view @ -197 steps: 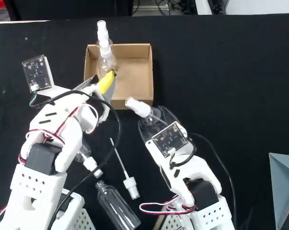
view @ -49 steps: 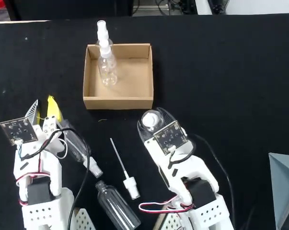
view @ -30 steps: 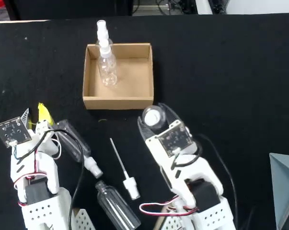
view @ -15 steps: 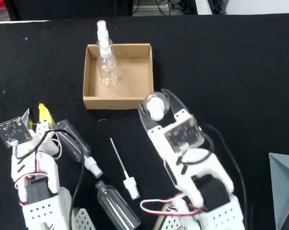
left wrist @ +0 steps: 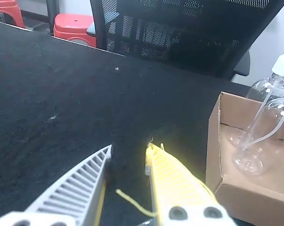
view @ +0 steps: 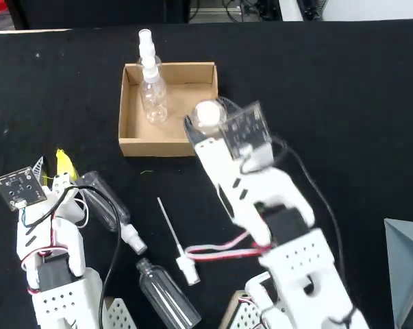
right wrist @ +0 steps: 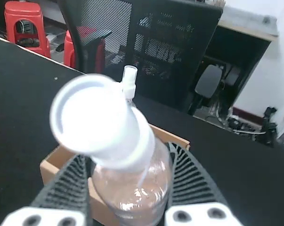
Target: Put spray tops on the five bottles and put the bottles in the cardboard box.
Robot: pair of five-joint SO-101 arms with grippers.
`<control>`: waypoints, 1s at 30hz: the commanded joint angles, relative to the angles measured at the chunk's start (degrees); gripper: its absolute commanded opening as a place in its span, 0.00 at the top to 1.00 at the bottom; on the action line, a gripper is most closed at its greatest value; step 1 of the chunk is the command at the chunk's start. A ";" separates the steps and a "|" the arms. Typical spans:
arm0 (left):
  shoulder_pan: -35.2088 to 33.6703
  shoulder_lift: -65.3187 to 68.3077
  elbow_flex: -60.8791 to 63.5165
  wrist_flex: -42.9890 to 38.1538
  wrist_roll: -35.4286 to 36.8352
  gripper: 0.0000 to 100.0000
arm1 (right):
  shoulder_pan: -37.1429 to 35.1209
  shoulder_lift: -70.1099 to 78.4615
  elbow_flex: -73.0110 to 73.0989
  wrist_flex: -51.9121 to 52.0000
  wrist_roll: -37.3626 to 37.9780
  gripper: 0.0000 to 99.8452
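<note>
One capped bottle stands in the cardboard box; right end effector grips a second bottle over it; left end effector sits narrowly parted, empty.

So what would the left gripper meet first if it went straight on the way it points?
Probably just the bare black table; the left gripper points past the brown cardboard box, though depth is unclear.

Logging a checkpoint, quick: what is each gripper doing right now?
Left gripper: open, holding nothing.
Right gripper: closed on a bottle with its spray top on.
</note>
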 commanded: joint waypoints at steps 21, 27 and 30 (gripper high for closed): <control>-0.48 -0.26 -0.84 -0.26 -0.09 0.89 | -5.19 29.76 -17.36 -15.30 -2.37 0.96; -0.48 -0.26 -0.84 -0.26 -0.18 0.89 | -7.47 35.38 -17.36 -21.80 -2.37 0.96; -0.48 -0.26 -0.84 -0.26 -0.18 0.89 | -8.53 38.02 -17.45 -24.18 -2.37 0.96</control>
